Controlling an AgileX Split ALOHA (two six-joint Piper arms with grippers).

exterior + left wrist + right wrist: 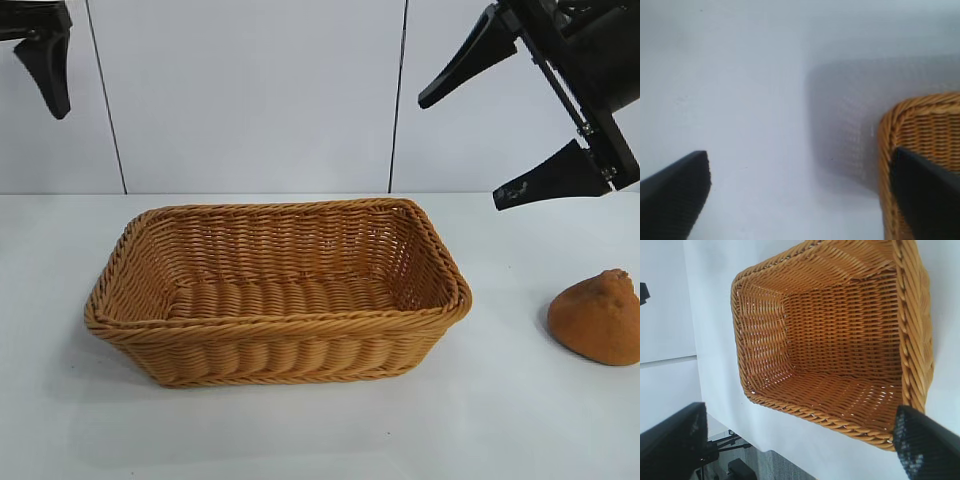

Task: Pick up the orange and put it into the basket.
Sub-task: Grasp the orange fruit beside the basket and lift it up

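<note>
Two wide-open, empty grippers: right gripper (465,145) raised above table (300,440), nearest orange (598,316), lying below it, right of empty basket (280,300); left gripper (800,190) parked far opposite.

Tan-golden woven basket (280,330), dull orange-brown orange (600,318) (matte, rough skin), white table (300,430)

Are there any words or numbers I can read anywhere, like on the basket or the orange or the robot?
No words, numbers or signs can be read in any view.
Basket: plain weave, no label.
Orange: bare rough skin, no sticker.
Left gripper and right gripper, both raised with jaws open: plain black, no marking.
Table and wall: blank.
</note>
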